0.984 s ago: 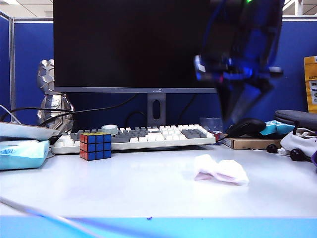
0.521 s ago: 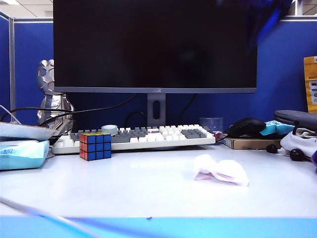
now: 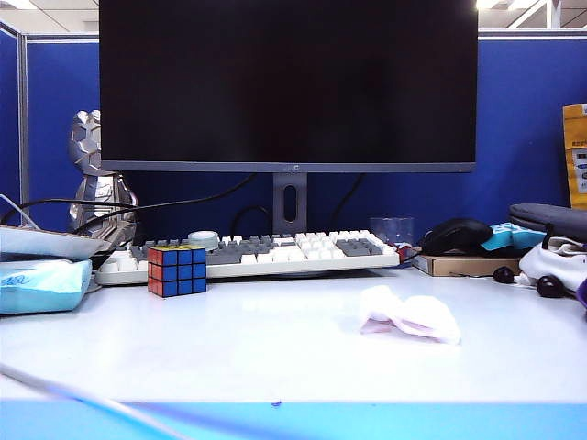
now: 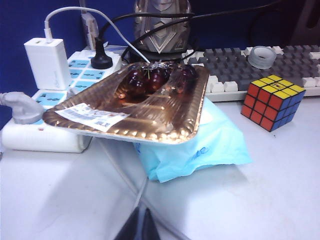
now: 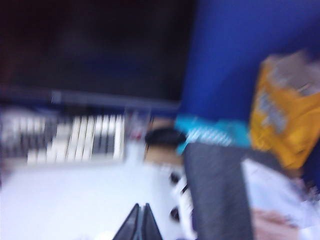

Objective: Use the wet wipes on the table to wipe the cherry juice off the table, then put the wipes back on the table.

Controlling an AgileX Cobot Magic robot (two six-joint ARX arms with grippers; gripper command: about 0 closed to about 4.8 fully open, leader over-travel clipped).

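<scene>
The wet wipes [image 3: 408, 314] lie as a crumpled white wad with pink tinges on the white table [image 3: 275, 353], right of centre, with nothing touching them. A tiny purple speck [image 3: 275, 402] at the blue front edge is the only mark that may be cherry juice. Neither gripper shows in the exterior view. My left gripper [image 4: 141, 222] is shut and empty, low over the table in front of the pale blue packet [image 4: 200, 150]. My right gripper [image 5: 140, 220] is shut and empty in a blurred view, high up and facing the keyboard [image 5: 75, 140] and mouse [image 5: 165, 136].
A Rubik's cube [image 3: 176, 269] stands before the keyboard [image 3: 248, 252] and monitor [image 3: 286, 82]. A gold tray [image 4: 100, 120] with dark cherries rests on the blue packet beside a power strip [image 4: 45, 135]. A cable [image 3: 73, 390] crosses the front left. Bags and a mouse [image 3: 456, 235] crowd the right.
The right arm, a blur before the monitor's upper right a second ago, has risen out of the exterior view. The wipes have not moved.
</scene>
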